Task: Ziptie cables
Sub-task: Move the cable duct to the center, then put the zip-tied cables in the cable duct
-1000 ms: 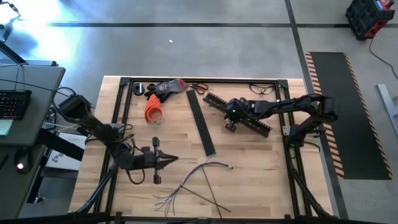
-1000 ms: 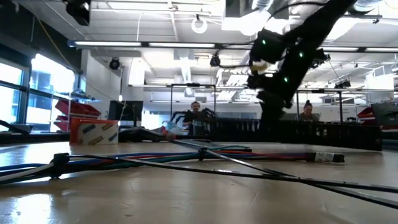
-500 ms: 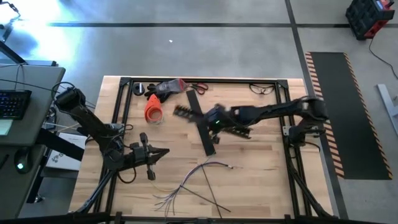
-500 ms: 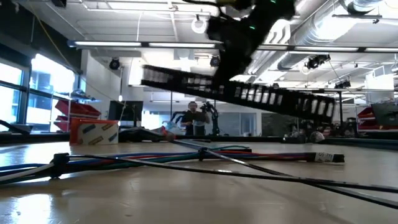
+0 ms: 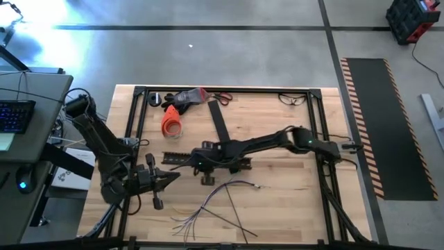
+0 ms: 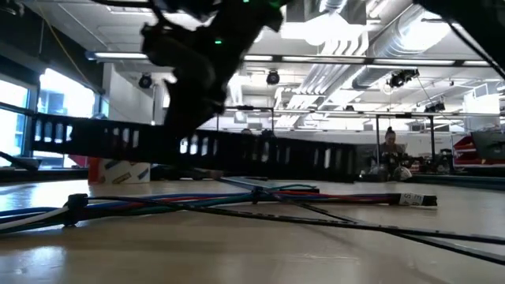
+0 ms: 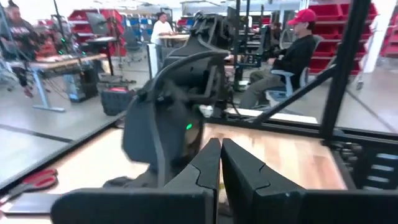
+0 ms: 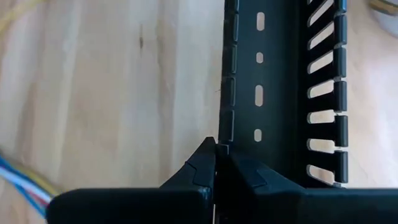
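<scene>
The cables (image 5: 222, 205) lie loose on the near middle of the table, free ends splayed; the low view shows the cables (image 6: 260, 196) flat on the wood, untouched. My right gripper (image 5: 205, 167) reaches across from the right and is shut on the long black slotted channel (image 5: 208, 160), which lies left to right just beyond the cables. In the low view the channel (image 6: 260, 154) spans the picture. My left gripper (image 5: 166, 179) hovers at the table's left, pointing right, shut (image 7: 221, 163) and empty. My right gripper (image 8: 216, 144) pinches one side wall (image 8: 224, 124) of the slotted channel between its two fingers, coming from above and pointing down, with the fingers across the wall. The channel stays level and low over the wood; whether it rests on the table cannot be told.
A flat black strip (image 5: 220, 125) lies beyond the channel. An orange object (image 5: 171, 122), scissors (image 5: 222, 97) and glasses (image 5: 293, 99) sit along the far edge. Black frame rails (image 5: 135, 118) border the table. People sit in the room behind.
My right gripper has carried the slotted channel from the far right of the table toward the left and near side, lifting it high and then bringing it down low beside the cables; the channel has turned to lie left to right. My left gripper has drawn back toward the left edge.
</scene>
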